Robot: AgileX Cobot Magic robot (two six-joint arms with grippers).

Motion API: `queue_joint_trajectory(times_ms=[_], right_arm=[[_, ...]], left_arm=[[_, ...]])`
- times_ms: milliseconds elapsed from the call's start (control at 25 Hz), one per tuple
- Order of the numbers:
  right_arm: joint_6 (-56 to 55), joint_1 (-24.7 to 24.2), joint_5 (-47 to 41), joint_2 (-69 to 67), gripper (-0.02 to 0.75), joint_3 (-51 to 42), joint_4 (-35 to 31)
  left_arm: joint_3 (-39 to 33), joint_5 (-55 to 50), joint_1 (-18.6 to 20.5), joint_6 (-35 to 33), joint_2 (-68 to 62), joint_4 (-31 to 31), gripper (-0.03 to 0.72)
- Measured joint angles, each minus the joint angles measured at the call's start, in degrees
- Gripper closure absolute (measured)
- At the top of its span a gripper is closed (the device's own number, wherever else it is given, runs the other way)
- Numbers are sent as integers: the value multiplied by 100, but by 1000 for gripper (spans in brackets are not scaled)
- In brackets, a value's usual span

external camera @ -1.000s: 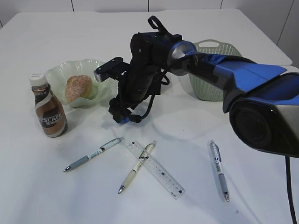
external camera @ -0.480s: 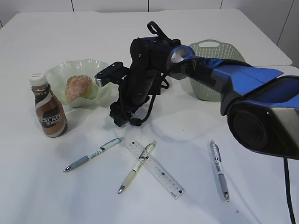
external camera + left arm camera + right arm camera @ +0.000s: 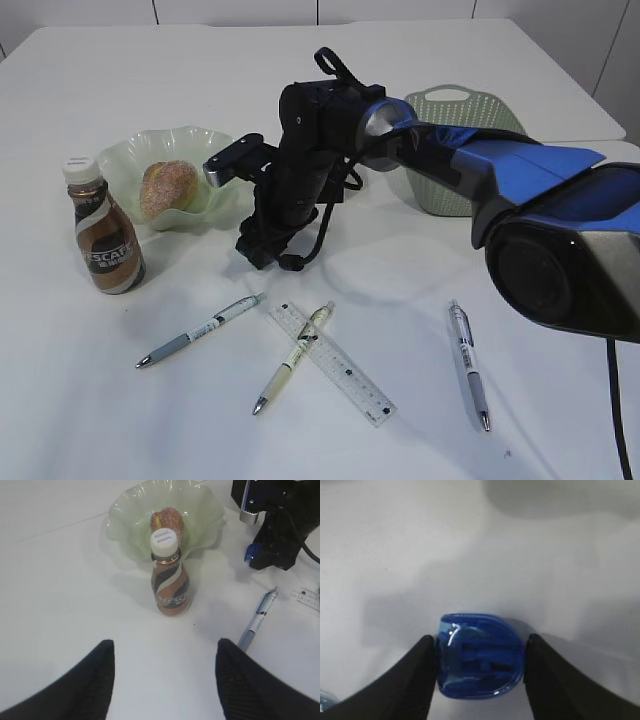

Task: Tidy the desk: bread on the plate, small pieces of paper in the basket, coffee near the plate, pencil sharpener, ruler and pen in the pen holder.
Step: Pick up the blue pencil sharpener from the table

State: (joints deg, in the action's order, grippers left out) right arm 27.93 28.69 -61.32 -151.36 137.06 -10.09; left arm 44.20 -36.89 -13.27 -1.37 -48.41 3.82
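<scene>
I see the right gripper (image 3: 479, 666) down at the table with its fingers (image 3: 415, 675) on both sides of the blue pencil sharpener (image 3: 481, 662), not yet clamped on it. Left gripper (image 3: 162, 672) hangs open and empty, coffee bottle (image 3: 170, 577) at its 12 o'clock. Bread (image 3: 167, 187) sits on the green plate (image 3: 130, 155), bottle just beside the plate at 8 o'clock. Ruler (image 3: 333, 364) lies at 6 o'clock from the right gripper, one pen (image 3: 293, 357) lying across it, two more pens well apart on either side. Basket (image 3: 462, 130) at 2 o'clock
</scene>
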Motion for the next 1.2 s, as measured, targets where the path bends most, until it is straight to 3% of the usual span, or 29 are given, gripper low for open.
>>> queue_joint_trajectory(times_ms=[80,120,480,1200], right_arm=[[0,0,0,0,257,0,0],[0,0,10,0,318,0,48],[0,0,20,0,360,8,129],[0,0,-675,0,363,379,206]], left_arm=[[0,0,0,0,0,0,240],[0,0,0,0,0,0,240],[0,0,0,0,0,0,240],[0,0,0,0,0,0,240]])
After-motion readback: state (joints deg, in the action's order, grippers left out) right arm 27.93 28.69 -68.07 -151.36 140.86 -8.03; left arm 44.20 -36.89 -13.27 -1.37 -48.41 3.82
